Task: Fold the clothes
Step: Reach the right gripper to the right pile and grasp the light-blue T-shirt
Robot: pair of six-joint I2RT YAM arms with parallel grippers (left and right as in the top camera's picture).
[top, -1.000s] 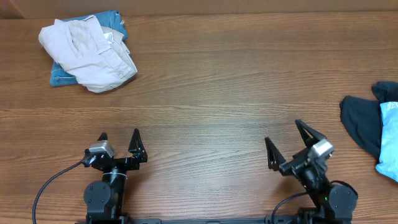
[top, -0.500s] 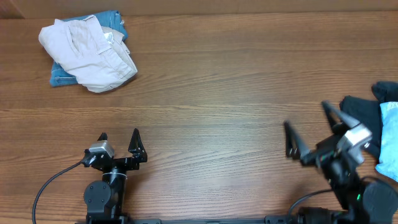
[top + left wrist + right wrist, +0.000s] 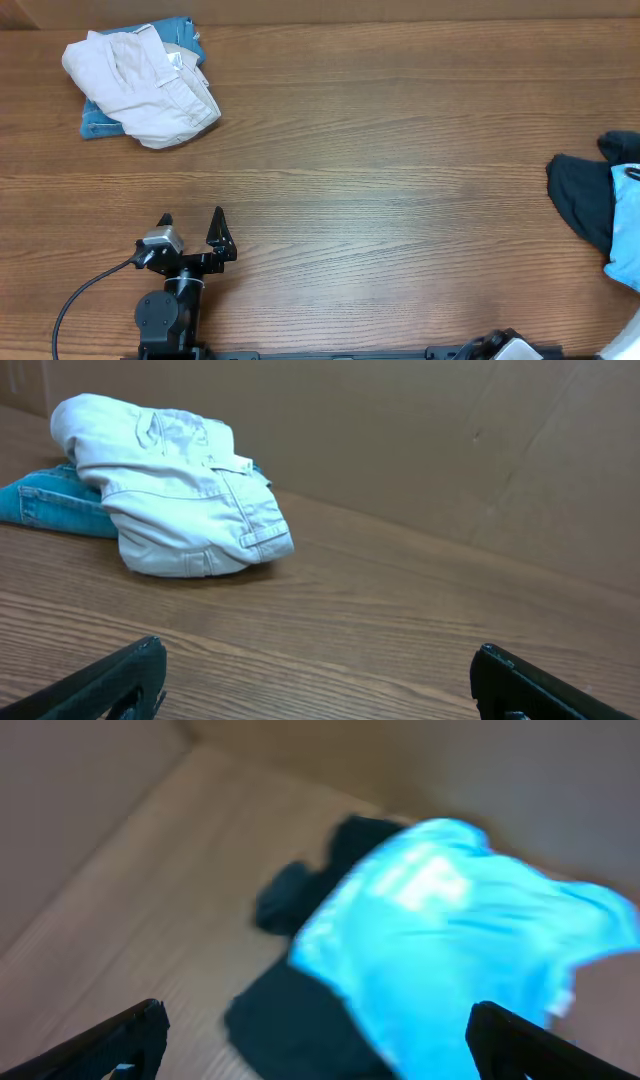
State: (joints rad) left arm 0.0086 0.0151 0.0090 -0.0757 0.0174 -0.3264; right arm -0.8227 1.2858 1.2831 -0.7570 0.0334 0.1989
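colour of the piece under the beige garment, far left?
Denim blue. The piece peeks from under the beige garment; clearest in left wrist view.

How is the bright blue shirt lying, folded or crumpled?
Crumpled: the blue shirt lies bunched in an uneven heap over a dark navy garment.

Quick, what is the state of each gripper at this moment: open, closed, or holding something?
Left gripper: open, holding nothing.
Right gripper: open, holding nothing; the light sky-blue cotton T-shirt lies ahead of it.
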